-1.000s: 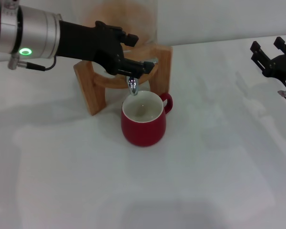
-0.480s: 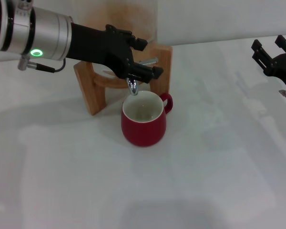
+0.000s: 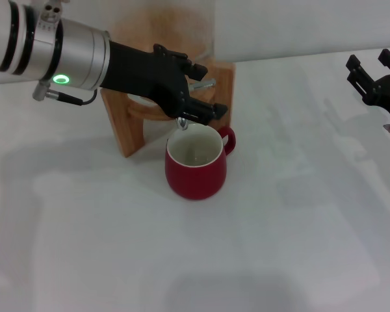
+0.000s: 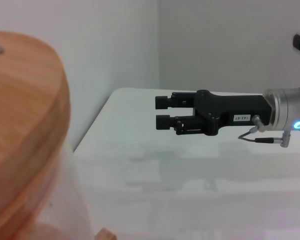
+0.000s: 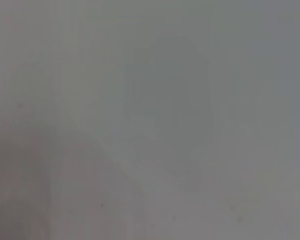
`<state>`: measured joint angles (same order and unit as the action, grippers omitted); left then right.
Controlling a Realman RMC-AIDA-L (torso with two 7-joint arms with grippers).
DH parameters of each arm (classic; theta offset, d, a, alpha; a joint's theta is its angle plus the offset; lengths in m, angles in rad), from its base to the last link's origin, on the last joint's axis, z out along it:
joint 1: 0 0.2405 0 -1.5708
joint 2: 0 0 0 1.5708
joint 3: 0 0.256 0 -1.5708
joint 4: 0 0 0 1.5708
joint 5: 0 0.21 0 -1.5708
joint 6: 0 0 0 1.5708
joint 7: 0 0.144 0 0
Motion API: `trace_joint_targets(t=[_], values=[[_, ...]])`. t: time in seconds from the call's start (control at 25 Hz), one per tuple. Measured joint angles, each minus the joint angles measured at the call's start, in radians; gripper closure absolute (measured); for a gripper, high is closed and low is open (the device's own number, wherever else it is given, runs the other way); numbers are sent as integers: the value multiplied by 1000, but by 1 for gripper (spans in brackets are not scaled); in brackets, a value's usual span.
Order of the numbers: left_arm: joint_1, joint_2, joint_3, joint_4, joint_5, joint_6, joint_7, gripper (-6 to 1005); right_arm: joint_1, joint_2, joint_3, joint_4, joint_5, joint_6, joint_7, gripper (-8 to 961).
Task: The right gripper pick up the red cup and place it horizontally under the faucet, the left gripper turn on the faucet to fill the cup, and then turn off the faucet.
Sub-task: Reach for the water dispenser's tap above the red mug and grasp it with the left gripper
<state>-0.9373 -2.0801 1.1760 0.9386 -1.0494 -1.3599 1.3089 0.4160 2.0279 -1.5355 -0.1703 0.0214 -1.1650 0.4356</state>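
The red cup (image 3: pixel 195 170) stands upright on the white table, handle to the right, its white inside open directly below the faucet (image 3: pixel 181 121) spout. My left gripper (image 3: pixel 211 90) reaches in from the left over the faucet, open, with the flat chrome lever poking out between its two black fingers. No stream of water is visible. My right gripper (image 3: pixel 367 60) hovers far off at the table's right edge, open and empty; the left wrist view shows the right gripper (image 4: pixel 161 111) with its fingers apart.
The wooden stand (image 3: pixel 120 127) holds the glass dispenser (image 3: pixel 162 26) at the back behind the cup. The dispenser's wooden lid (image 4: pixel 25 125) fills the near side of the left wrist view. The right wrist view shows only bare white surface.
My left arm has pushed further right along the faucet, so the claw now straddles the lever. The cup and the right arm have stayed put.
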Motion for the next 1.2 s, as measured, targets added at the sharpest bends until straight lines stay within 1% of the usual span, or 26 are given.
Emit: trace_joint_targets(t=[0.44, 0.72, 1.2], values=[[-14, 4, 1, 7, 5, -5, -4, 159, -3, 0, 3, 0, 0, -12, 0, 270], [-31, 3, 17, 2, 39, -9, -2, 159, -3, 0, 3, 0, 0, -12, 0, 270], [-36, 5, 25, 9, 47, -4, 1, 160, -8, 0, 6, 0, 0, -21, 0, 270]])
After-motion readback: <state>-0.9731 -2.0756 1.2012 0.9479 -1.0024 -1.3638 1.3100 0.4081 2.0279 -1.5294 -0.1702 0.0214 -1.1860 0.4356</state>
